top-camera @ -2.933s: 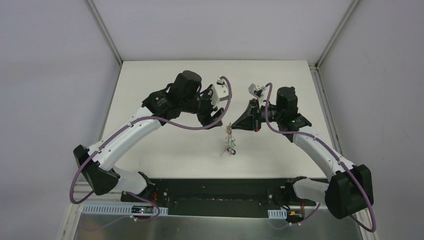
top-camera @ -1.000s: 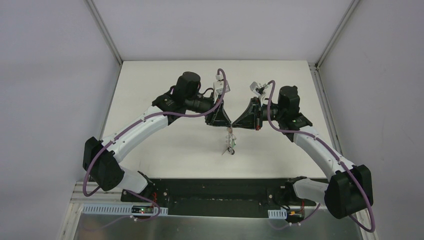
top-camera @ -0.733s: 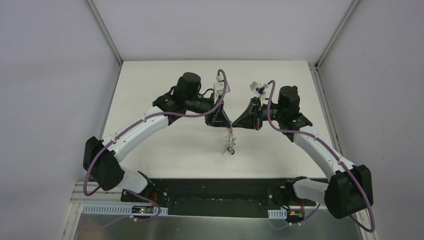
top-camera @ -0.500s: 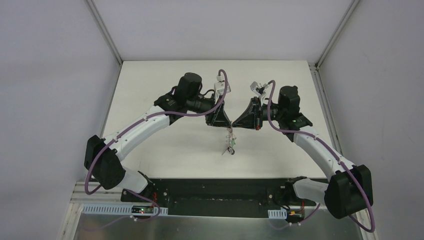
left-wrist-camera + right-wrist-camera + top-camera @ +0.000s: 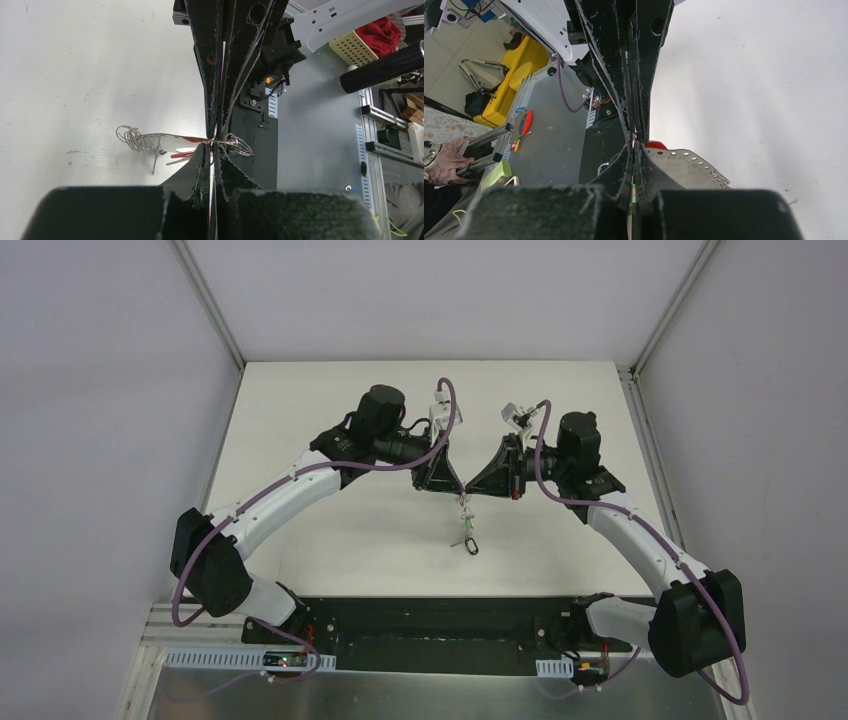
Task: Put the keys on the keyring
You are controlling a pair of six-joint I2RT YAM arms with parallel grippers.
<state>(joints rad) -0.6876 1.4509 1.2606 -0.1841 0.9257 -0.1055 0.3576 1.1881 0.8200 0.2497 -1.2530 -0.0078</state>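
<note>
**Top external view: two grippers meet tip to tip on the keyring**

Two arms reach in from the lower corners. The left gripper (image 5: 456, 490) and right gripper (image 5: 472, 492) touch points at centre frame, above the white table (image 5: 330, 530). Each has its jaws pressed together.

In the left wrist view both sets of tips pinch the thin wire of the one keyring (image 5: 239, 145) at the spot where they meet.

The keys (image 5: 464, 530) hang in one bunch just under that spot, clear of both arms. Three colours show: one green key (image 5: 466, 526), and one black oval ring at the low end. The one red key (image 5: 183, 154) shows best from the left wrist.

From above, the bunch has its long axis running up and down the frame, pointing at the bottom edge. In the left wrist view the keyring wire lies across the frame, left to right, with a small coil at each end. One silver plate (image 5: 684, 167) dotted with holes sits right of the tips in the right wrist view, touching the red.
</note>
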